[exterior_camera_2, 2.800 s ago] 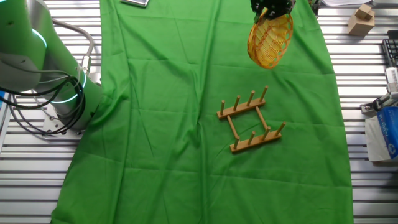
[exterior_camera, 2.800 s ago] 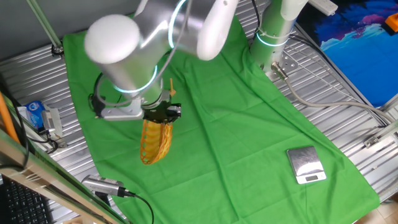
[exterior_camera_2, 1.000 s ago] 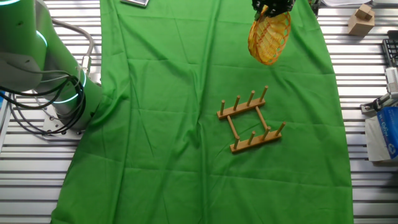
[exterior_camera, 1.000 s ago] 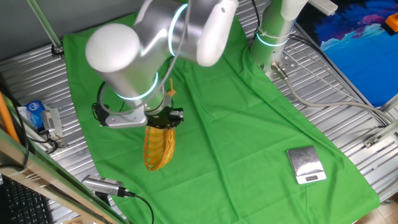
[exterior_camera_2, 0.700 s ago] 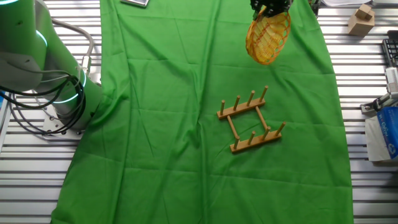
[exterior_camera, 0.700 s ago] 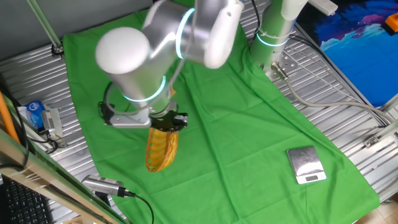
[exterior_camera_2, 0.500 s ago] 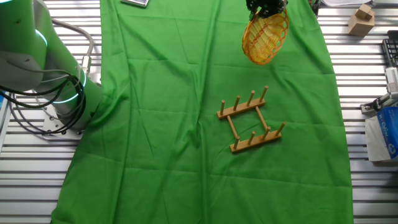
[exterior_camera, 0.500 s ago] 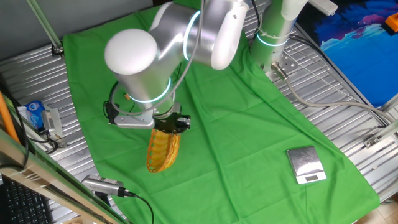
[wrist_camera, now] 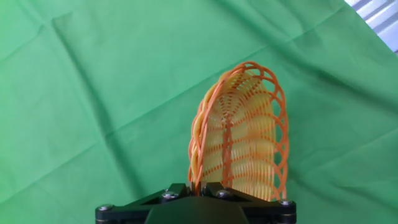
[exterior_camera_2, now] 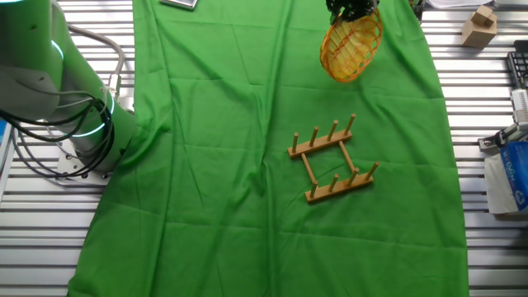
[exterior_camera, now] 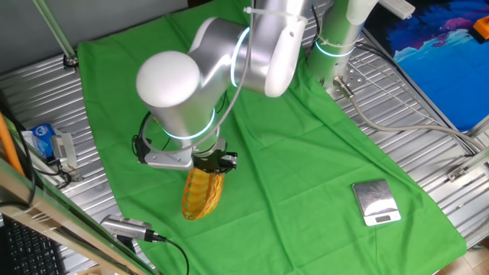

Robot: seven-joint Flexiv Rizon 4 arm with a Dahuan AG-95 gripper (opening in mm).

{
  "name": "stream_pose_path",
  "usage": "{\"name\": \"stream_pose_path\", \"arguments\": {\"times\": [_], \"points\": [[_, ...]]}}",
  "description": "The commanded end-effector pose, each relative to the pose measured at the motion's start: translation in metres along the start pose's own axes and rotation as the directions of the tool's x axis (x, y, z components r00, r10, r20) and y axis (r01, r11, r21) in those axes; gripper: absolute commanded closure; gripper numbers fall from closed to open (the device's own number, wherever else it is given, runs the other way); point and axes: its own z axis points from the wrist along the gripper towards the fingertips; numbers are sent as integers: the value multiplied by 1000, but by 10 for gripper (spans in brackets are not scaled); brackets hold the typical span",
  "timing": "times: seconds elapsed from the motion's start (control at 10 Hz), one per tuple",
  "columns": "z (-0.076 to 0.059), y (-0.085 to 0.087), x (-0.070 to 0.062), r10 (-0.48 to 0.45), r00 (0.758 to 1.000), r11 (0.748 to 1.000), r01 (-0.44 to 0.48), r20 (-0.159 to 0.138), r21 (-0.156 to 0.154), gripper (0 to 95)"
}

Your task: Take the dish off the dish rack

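Observation:
The dish (exterior_camera: 202, 193) (exterior_camera_2: 351, 48) (wrist_camera: 239, 137), a yellow woven oval with orange streaks, hangs on edge above the green cloth. My gripper (exterior_camera: 213, 162) (exterior_camera_2: 352, 11) (wrist_camera: 197, 188) is shut on its rim, the two black fingers pinching the orange edge. The dish rack (exterior_camera_2: 332, 159), a small wooden frame with two rows of pegs, stands bare on the cloth, well apart from the dish. In one fixed view the arm hides the rack.
A square silver scale (exterior_camera: 375, 203) sits near the cloth's right edge. The arm's base (exterior_camera_2: 74, 124) stands beside the cloth. A blue-and-white box (exterior_camera_2: 511, 173) and a small wooden block (exterior_camera_2: 478, 25) lie on the metal slats beyond the cloth (exterior_camera_2: 214, 206).
The gripper has carried the dish a little further away from the rack, and the dish has swung slightly; the rack has not moved.

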Motion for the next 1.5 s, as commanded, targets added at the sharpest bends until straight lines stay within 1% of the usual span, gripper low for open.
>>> {"name": "stream_pose_path", "arguments": {"times": [0.1, 0.2, 0.7, 1.1, 1.5], "points": [[4, -1, -2, 6, 1000, 1000, -6, 4, -2, 950], [6, -1, -3, 13, 1000, 1000, -13, 11, -8, 950], [16, -1, -5, 42, 999, 999, -42, 16, -14, 950], [28, 7, 2, 52, 998, 999, -52, 19, -11, 950], [33, 11, 6, 51, 999, 999, -51, 17, -8, 950]]}}
